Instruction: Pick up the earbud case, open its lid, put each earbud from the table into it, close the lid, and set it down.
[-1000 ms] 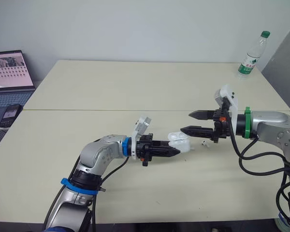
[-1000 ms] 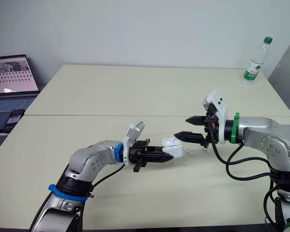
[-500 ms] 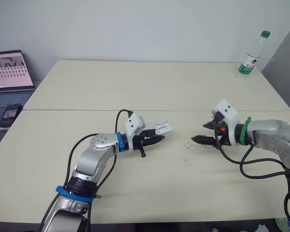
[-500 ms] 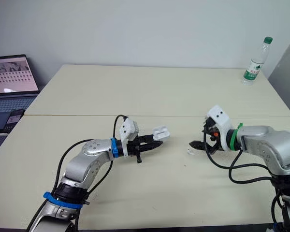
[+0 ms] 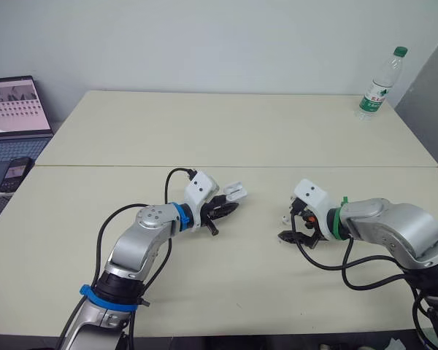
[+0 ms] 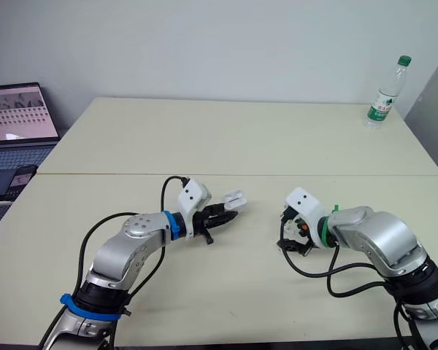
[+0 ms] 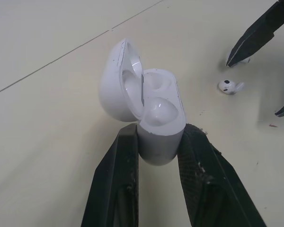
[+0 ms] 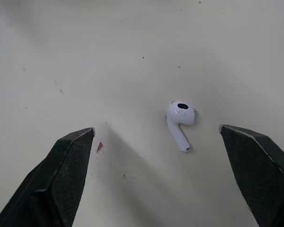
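Observation:
My left gripper (image 7: 160, 135) is shut on the base of the white earbud case (image 7: 154, 113), holding it just above the table with its lid swung open. In the head views the case (image 5: 233, 192) is just right of centre. I cannot tell what the case's wells hold. One white earbud (image 8: 180, 122) lies on the table between the spread fingers of my right gripper (image 8: 155, 131), which is open and low over the table (image 5: 204, 138). The left wrist view also shows that earbud (image 7: 230, 86) between the right gripper's black fingertips (image 7: 253, 35).
A water bottle (image 5: 380, 79) stands at the far right corner. A laptop (image 5: 13, 109) and a phone (image 5: 14, 171) sit off the table's left edge. A seam (image 5: 117, 165) runs across the table between its two halves.
My left gripper has pulled back to the left with the open case. My right gripper has moved left and down and now straddles the earbud, still open.

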You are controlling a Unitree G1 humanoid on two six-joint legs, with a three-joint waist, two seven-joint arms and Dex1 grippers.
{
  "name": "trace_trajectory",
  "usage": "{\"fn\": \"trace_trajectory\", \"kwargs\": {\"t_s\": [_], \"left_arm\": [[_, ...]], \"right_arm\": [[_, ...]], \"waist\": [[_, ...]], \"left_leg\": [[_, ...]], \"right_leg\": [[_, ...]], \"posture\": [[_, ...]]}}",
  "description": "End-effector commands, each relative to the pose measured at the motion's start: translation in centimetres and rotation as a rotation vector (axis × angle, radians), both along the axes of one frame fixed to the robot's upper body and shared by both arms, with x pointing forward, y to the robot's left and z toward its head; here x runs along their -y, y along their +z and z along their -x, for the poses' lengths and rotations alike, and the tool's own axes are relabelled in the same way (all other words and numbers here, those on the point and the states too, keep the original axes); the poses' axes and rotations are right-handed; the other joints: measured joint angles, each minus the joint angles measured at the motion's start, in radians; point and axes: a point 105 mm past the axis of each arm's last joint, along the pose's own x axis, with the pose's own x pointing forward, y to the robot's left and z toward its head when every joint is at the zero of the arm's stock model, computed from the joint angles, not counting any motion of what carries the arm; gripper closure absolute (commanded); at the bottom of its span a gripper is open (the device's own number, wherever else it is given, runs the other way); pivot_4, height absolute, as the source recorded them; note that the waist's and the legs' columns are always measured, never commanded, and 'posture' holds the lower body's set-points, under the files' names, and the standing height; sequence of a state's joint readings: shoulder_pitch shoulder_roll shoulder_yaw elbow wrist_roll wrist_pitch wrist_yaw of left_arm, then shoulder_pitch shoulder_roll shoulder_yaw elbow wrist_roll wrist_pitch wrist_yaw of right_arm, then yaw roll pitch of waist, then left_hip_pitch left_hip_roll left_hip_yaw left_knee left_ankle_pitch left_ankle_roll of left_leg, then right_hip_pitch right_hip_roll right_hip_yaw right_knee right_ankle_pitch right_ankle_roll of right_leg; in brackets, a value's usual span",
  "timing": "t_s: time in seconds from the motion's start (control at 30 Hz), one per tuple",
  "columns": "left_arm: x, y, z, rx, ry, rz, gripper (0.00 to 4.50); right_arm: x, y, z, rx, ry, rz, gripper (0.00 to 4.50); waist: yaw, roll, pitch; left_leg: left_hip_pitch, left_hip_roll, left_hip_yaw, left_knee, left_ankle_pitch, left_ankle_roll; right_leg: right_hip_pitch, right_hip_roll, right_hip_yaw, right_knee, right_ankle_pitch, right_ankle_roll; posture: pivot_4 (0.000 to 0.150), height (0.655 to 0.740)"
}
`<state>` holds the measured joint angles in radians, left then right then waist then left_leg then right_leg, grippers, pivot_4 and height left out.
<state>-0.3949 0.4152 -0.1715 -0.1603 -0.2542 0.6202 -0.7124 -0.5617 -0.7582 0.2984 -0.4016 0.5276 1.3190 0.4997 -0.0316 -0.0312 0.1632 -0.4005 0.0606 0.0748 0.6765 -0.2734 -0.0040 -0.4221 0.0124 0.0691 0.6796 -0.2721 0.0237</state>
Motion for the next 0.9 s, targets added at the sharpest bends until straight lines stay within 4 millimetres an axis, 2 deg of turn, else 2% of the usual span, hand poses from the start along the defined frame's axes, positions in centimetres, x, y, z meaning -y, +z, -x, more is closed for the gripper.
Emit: {"fn": "trace_trajectory", "kwargs": {"t_s": [0.03, 0.13, 0.23, 0.53, 0.73, 0.83, 0.9], "left_arm": [[0.8, 1.2, 0.3, 0.058, -0.019, -0.009, 3.72], [1.0, 1.0, 0.5, 0.058, -0.022, -0.012, 3.72], [1.2, 1.3, 0.5, 0.063, -0.024, -0.014, 3.72], [1.5, 2.3, 0.4, 0.083, -0.029, -0.029, 3.72], [1.6, 2.9, 0.4, 0.092, -0.032, -0.025, 3.72], [1.4, 3.0, 0.7, 0.091, -0.046, -0.014, 3.72], [1.2, 3.3, 1.3, 0.082, -0.090, 0.027, 3.72]], "right_arm": [[0.0, 0.6, -1.0, 0.035, -0.049, 0.008, 0.07], [-0.3, 0.5, -1.3, 0.036, -0.059, 0.009, 0.07], [-0.7, 0.2, -1.2, 0.033, -0.052, 0.008, 0.62], [-1.2, 0.1, -1.1, 0.046, -0.037, 0.002, 3.99], [-0.7, 0.9, -1.0, 0.082, -0.002, 0.005, 4.09], [0.6, 1.9, 0.5, 0.095, 0.101, 0.031, 4.09], [2.3, 2.3, 2.4, 0.086, 0.234, 0.080, 4.09]], "waist": [[0.000, 0.000, 0.000], [0.000, 0.000, 0.000], [0.000, 0.000, 0.000], [0.000, 0.000, 0.000], [0.000, 0.000, 0.000], [0.002, 0.000, 0.000], [0.008, 0.000, 0.000]], "left_leg": [[0.000, 0.000, 0.000, 0.000, 0.000, 0.000], [0.000, 0.000, 0.000, 0.000, 0.000, 0.000], [0.000, 0.000, 0.000, 0.000, 0.000, 0.000], [0.000, 0.000, 0.000, 0.000, 0.000, 0.000], [0.000, 0.000, 0.000, 0.000, 0.000, 0.000], [-0.001, -0.001, 0.000, 0.000, 0.000, 0.000], [-0.001, -0.001, -0.001, 0.000, 0.000, 0.000]], "right_leg": [[0.000, 0.000, 0.000, 0.000, 0.000, 0.000], [0.000, 0.000, 0.000, 0.000, 0.000, 0.000], [0.000, 0.000, 0.000, 0.000, 0.000, 0.000], [0.000, 0.000, 0.000, 0.000, 0.000, 0.000], [0.000, 0.000, 0.000, 0.000, 0.000, 0.000], [0.000, 0.000, 0.000, 0.000, 0.000, 0.000], [0.000, -0.001, -0.001, -0.001, 0.000, 0.000]], "posture": [[0.150, 0.7362], [0.150, 0.7362], [0.150, 0.7362], [0.150, 0.7362], [0.150, 0.7362], [0.150, 0.7362], [0.150, 0.7362]]}}
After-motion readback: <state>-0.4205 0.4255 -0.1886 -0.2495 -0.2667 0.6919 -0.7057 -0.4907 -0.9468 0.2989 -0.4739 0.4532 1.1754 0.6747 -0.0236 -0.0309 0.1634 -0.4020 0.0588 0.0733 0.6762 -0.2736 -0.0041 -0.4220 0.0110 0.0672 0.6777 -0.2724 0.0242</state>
